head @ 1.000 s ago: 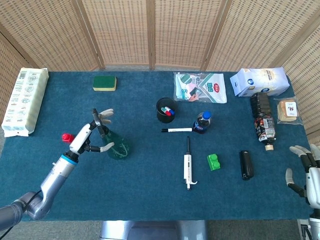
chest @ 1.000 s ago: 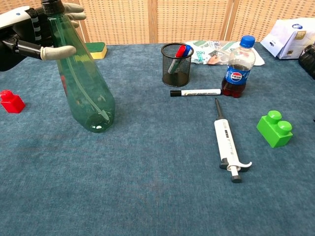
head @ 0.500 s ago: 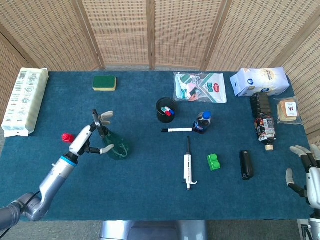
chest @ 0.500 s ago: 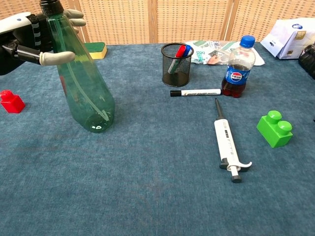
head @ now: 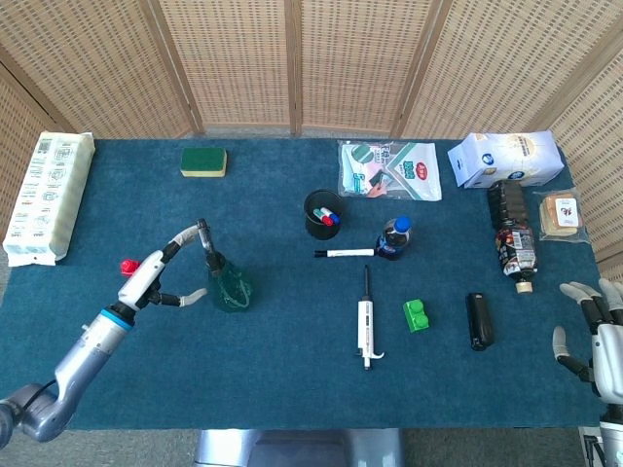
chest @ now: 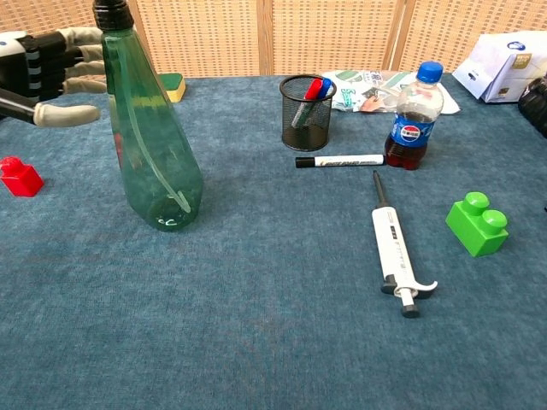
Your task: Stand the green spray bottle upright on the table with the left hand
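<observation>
Bright, even lighting, soft faint shadows, both views sharp — slight bending at frame edges, no glare.

The left hand (chest: 38, 73) let go of the green spray bottle (chest: 152, 137) and drew back to the left, its fingers (chest: 68, 113) spread and now apart from the neck they had clasped. The bottle, which had leaned slightly under the grip, stood upright on the table (chest: 256, 342) by itself.
</observation>
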Controlling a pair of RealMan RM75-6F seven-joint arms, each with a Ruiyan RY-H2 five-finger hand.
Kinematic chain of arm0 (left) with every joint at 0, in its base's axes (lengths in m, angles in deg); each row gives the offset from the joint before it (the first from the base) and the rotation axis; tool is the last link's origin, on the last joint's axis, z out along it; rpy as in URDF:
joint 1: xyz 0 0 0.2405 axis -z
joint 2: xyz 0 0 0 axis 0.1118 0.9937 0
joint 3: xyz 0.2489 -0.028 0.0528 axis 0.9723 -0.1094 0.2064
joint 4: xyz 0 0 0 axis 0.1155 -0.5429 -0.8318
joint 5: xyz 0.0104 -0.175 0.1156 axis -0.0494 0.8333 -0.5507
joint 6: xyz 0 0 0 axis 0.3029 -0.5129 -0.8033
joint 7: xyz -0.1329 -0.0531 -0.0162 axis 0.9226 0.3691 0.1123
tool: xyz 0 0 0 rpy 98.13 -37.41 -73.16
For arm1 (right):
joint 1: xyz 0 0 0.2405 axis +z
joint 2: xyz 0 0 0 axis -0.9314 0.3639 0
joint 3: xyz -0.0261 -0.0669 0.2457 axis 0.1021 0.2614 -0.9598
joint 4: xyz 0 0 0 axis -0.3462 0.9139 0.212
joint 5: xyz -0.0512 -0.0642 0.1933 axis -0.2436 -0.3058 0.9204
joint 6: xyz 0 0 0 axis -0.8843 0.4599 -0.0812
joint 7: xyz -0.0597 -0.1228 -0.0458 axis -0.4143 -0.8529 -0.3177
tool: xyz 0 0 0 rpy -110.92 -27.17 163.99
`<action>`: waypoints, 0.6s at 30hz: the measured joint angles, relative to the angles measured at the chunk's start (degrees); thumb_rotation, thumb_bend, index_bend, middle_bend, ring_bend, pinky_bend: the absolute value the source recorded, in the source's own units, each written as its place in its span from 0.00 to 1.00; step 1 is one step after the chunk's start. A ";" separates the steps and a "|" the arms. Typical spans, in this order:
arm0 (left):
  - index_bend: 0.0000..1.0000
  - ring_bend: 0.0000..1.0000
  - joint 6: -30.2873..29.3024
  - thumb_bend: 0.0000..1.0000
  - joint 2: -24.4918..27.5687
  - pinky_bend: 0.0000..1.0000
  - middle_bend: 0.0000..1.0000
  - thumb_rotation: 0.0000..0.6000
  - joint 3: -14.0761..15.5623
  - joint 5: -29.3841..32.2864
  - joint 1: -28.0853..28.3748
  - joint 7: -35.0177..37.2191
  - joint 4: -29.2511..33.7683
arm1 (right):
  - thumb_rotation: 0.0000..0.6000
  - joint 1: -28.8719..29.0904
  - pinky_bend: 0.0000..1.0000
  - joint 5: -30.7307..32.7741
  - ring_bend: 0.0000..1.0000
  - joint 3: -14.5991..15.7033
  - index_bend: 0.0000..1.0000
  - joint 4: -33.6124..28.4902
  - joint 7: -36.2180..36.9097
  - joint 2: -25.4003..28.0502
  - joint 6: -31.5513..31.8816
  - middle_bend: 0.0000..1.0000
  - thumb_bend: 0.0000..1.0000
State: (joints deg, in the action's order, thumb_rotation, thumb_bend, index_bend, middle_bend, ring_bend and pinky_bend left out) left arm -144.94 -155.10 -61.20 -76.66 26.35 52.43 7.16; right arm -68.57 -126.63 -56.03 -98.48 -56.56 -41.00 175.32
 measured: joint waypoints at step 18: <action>0.00 0.00 -3.80 0.32 15.28 0.03 0.00 1.00 4.18 -0.11 -7.07 -7.97 10.97 | 1.00 1.80 0.07 0.62 0.02 -0.52 0.21 -0.60 -1.72 0.66 -2.35 0.23 0.56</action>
State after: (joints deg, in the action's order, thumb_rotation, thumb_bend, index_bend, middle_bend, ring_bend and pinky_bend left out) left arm -148.75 -139.82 -57.02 -76.77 19.28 44.46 18.13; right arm -66.78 -126.01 -56.55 -99.07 -58.28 -40.34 172.97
